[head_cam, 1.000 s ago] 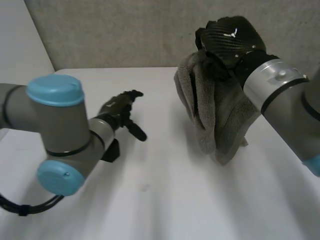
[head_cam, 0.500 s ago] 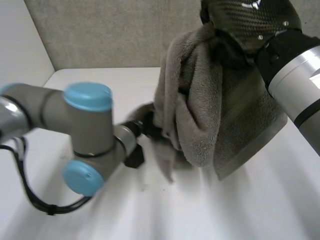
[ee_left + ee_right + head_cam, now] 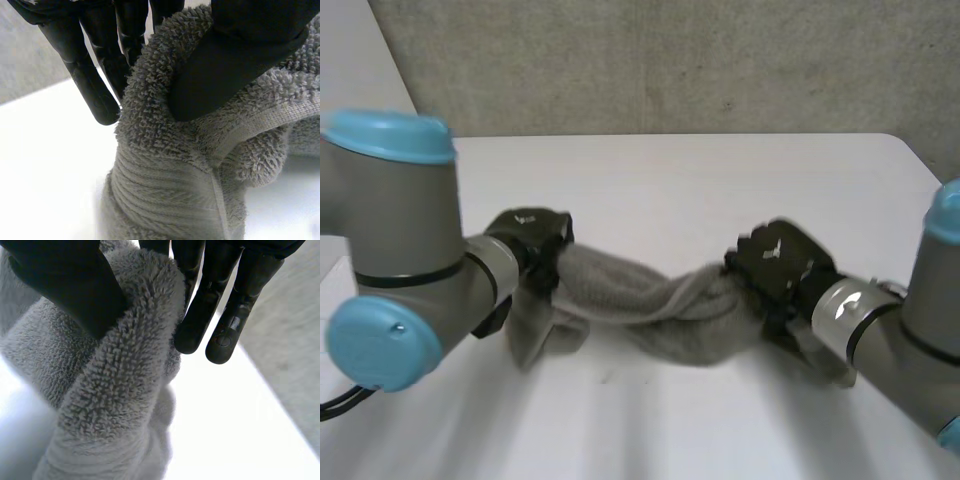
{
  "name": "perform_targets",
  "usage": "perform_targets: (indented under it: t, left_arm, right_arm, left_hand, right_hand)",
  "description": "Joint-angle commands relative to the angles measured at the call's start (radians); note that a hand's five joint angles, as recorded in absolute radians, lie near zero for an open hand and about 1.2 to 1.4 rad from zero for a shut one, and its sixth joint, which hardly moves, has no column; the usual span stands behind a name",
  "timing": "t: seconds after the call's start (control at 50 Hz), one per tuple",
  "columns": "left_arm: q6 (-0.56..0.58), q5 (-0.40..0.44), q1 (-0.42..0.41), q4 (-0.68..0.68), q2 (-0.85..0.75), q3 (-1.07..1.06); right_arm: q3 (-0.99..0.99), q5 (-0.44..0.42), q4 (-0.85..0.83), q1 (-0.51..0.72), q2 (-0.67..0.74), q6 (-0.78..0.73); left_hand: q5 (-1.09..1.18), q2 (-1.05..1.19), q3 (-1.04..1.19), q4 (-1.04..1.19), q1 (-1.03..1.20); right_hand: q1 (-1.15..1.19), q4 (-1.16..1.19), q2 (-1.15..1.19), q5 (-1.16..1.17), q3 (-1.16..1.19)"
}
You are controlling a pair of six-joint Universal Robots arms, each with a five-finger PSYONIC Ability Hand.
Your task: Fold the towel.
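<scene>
The towel (image 3: 650, 305) stretches twisted over the tabletop (image 3: 670, 170); the left hand (image 3: 528, 238) pinches one end between thumb and fingers (image 3: 92, 85), the right hand (image 3: 778, 262) pinches the other likewise

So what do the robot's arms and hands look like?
The left arm and right arm are fat grey tubes with light-blue caps. The left hand and right hand are black, with chunky fingers; the right has white marks on its back.
</scene>
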Motion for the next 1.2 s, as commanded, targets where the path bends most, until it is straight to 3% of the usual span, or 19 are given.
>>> perform_targets:
  t: [0.02, 0.04, 0.08, 0.14, 0.16, 0.18, 0.3, 0.44, 0.52, 0.64, 0.72, 0.86, 1.2]
  left_arm:
    - [0.148, -0.043, -0.006, 0.005, -0.139, 0.045]
    - [0.164, -0.053, -0.006, 0.002, -0.168, 0.073]
    - [0.175, -0.055, -0.009, 0.000, -0.190, 0.100]
    - [0.189, -0.051, -0.032, -0.004, -0.204, 0.159]
    - [0.189, -0.051, -0.032, -0.004, -0.204, 0.160]
    - [0.191, -0.054, -0.039, -0.006, -0.196, 0.167]
    - [0.180, -0.057, -0.044, -0.014, -0.123, 0.149]
    - [0.171, -0.060, -0.015, -0.008, 0.026, 0.040]
    - [0.152, -0.055, 0.016, 0.006, 0.120, -0.048]
    - [0.005, -0.057, 0.028, 0.092, 0.264, -0.245]
    - [-0.110, -0.058, 0.020, 0.124, 0.325, -0.368]
    - [-0.167, -0.054, 0.017, 0.132, 0.319, -0.475]
    - [-0.148, -0.066, 0.082, 0.331, 0.129, -0.477]
  right_arm:
    - [0.022, 0.015, -0.003, -0.001, 0.053, -0.086]
    - [0.022, 0.015, -0.003, -0.001, 0.053, -0.086]
    - [-0.004, 0.022, -0.003, -0.002, 0.052, -0.054]
    - [-0.029, 0.033, 0.002, -0.008, 0.039, 0.018]
    - [-0.029, 0.033, 0.002, -0.008, 0.039, 0.019]
    - [-0.040, 0.033, 0.005, -0.010, 0.018, 0.052]
    - [-0.076, -0.019, -0.001, -0.030, -0.097, 0.210]
    - [-0.187, -0.132, 0.069, -0.123, -0.093, 0.350]
    - [-0.335, -0.220, 0.220, -0.166, 0.022, 0.402]
    - [-0.455, -0.229, 0.325, -0.171, 0.130, 0.404]
    - [-0.485, -0.222, 0.333, -0.169, 0.185, 0.404]
    - [-0.452, -0.209, 0.330, -0.165, 0.200, 0.401]
    - [-0.377, -0.205, 0.270, -0.168, 0.202, 0.395]
  left_hand:
    - [0.204, 0.185, 0.183, 0.179, 0.247]
    - [0.204, 0.185, 0.183, 0.179, 0.247]
    - [0.110, 0.092, 0.090, 0.086, 0.154]
    - [-0.727, -0.745, -0.747, -0.751, -0.683]
    - [-0.730, -0.748, -0.750, -0.754, -0.686]
    - [-0.887, -0.905, -0.907, -0.911, -0.843]
    - [-0.953, -0.971, -0.973, -0.977, -0.909]
    - [-0.965, -0.983, -0.985, -0.989, -0.921]
    - [-0.962, -0.980, -0.982, -0.986, -0.918]
    - [-0.900, -0.918, -0.920, -0.924, -0.856]
    - [-0.704, -0.722, -0.724, -0.728, -0.660]
    - [-0.492, -0.510, -0.512, -0.516, -0.448]
    - [-0.735, -0.754, -0.756, -0.760, -0.692]
  right_hand:
    - [-0.041, -0.295, -0.274, -0.248, -0.287]
    - [-0.044, -0.298, -0.277, -0.251, -0.290]
    - [-0.442, -0.696, -0.675, -0.649, -0.688]
    - [-0.566, -0.820, -0.799, -0.773, -0.812]
    - [-0.566, -0.820, -0.800, -0.774, -0.813]
    - [-0.590, -0.844, -0.823, -0.797, -0.836]
    - [-0.643, -0.897, -0.876, -0.850, -0.889]
    - [-0.602, -0.856, -0.835, -0.809, -0.848]
    - [-0.593, -0.847, -0.826, -0.800, -0.839]
    - [-0.590, -0.844, -0.823, -0.797, -0.836]
    - [-0.584, -0.838, -0.818, -0.792, -0.830]
    - [-0.587, -0.841, -0.820, -0.794, -0.833]
    - [-0.587, -0.841, -0.820, -0.794, -0.833]
